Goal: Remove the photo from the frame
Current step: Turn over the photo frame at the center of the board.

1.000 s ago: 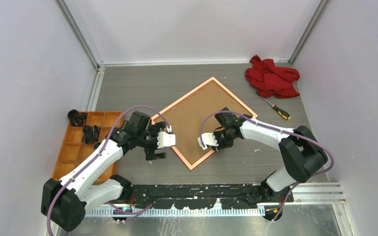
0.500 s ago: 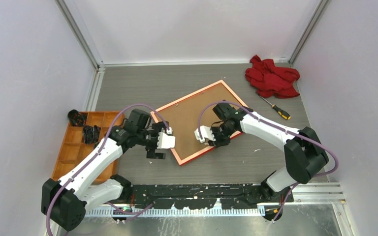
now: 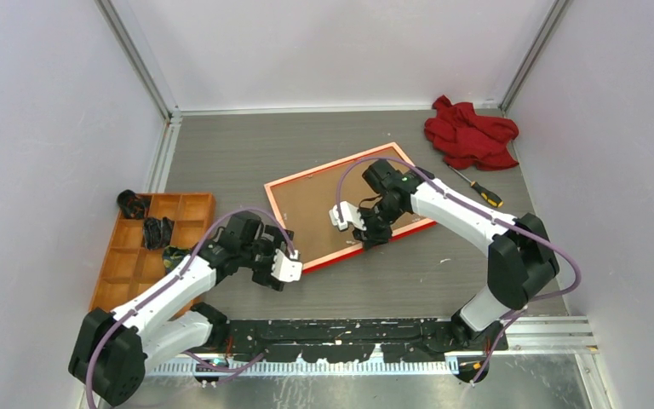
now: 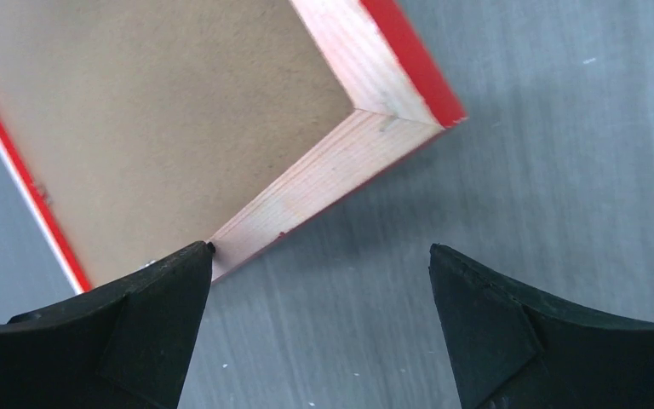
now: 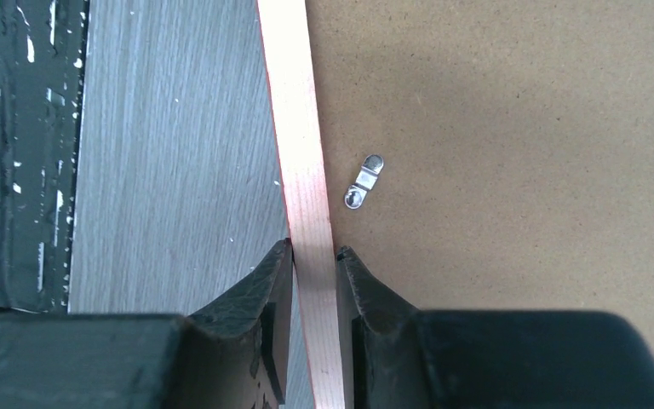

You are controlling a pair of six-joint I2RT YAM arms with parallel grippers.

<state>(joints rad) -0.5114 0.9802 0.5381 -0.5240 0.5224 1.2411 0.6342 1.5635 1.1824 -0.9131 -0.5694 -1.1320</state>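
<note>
The frame (image 3: 332, 260) is tilted face down with its near rim off the table, red outside with a pale orange-pink back rim (image 5: 302, 170). A plain brown backing board (image 3: 341, 204) fills it, so the photo is hidden. My right gripper (image 3: 366, 240) is shut on the frame's near rim, one finger (image 5: 272, 281) outside it and the other on the board side; its tips (image 5: 313, 251) pinch the rim. A small metal clip (image 5: 364, 181) sits on the board beside the rim. My left gripper (image 3: 285, 271) hangs open by the frame's near-left corner (image 4: 324, 179), holding nothing (image 4: 321, 249).
An orange compartment tray (image 3: 149, 247) with black parts stands at the left. A red cloth (image 3: 470, 132) and a screwdriver (image 3: 477, 187) lie at the back right. A black rail (image 3: 341, 328) runs along the near edge.
The frame has turned clockwise from a diamond position to nearly square, carried round by my right gripper. My left gripper has come down a little, staying open.
</note>
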